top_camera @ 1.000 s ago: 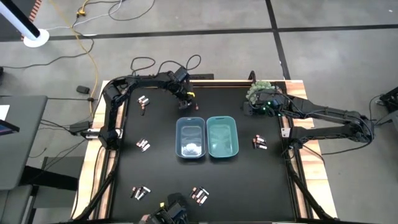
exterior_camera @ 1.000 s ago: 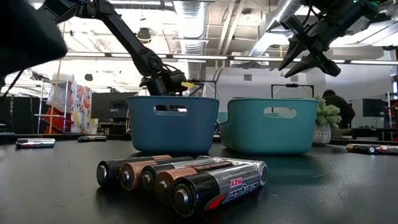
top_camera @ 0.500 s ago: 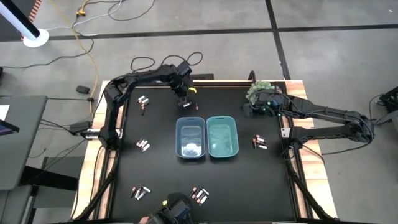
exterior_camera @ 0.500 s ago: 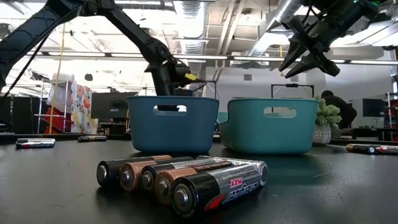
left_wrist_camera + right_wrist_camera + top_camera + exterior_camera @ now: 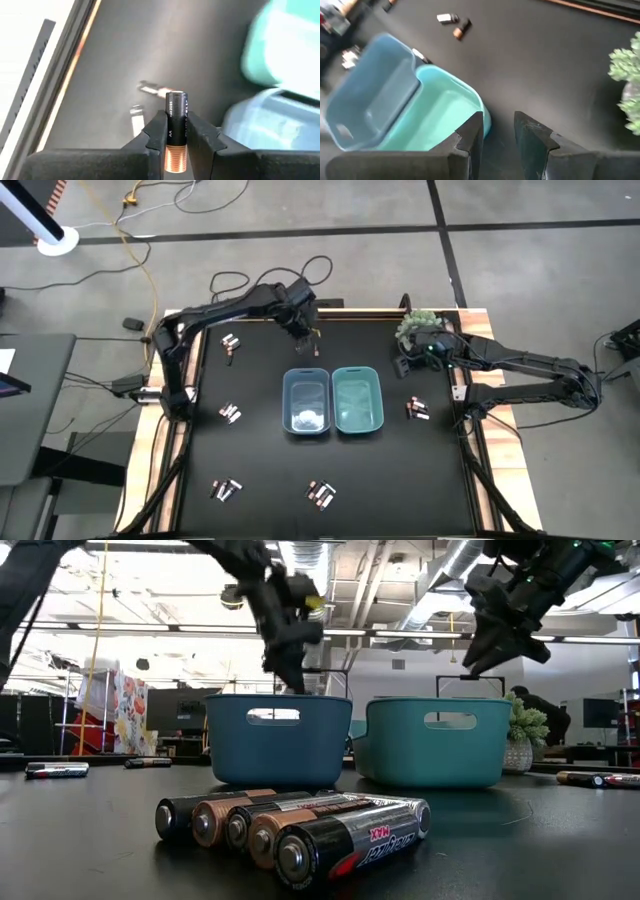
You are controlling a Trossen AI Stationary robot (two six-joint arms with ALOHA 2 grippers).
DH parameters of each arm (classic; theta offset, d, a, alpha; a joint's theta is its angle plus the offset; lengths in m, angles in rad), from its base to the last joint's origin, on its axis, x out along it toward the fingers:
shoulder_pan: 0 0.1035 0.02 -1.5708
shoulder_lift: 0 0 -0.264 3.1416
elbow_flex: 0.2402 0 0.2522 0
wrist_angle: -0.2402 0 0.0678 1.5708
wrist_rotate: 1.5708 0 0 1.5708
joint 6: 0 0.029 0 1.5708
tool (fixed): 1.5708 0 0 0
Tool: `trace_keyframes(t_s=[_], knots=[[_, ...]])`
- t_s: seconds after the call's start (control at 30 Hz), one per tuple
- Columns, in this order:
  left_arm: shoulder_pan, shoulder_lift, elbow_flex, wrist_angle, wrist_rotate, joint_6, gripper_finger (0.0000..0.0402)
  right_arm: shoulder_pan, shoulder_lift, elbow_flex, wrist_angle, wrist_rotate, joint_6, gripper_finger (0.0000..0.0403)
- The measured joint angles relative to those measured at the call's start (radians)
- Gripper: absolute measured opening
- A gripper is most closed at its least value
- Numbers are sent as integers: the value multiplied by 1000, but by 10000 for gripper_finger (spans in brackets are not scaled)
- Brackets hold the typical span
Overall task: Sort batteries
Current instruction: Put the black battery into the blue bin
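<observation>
With an AA battery [image 5: 175, 125] pinched in the left gripper [image 5: 300, 332] at the blue bin's [image 5: 306, 401] twelve o'clock, the carry step looks underway, and next comes a release over a bin, while the right gripper [image 5: 405, 358] waits empty, narrowly parted, at two o'clock.

You see two bins side by side mid-surface [image 5: 250, 470]: a blue bin [image 5: 307, 402] and a teal bin [image 5: 357, 399]. A small potted plant [image 5: 412, 326] sits at the far edge; yellow cable [image 5: 143, 255], possibly a cord, crosses the floor.
</observation>
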Motion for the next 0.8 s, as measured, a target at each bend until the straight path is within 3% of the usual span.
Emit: trace_keyframes(t_s=[0.2, 0.47, 0.8], knots=[[-141, -70, 1, -42, -54, -126, 46, 0, 0, 0, -37, 0, -96, 127], [-313, -47, -28, -97, -91, -290, 47, -2, 0, 0, -35, 0, -199, 127], [-404, 28, -64, -66, -113, -406, 60, 4, 0, 0, -56, -2, -231, 127]])
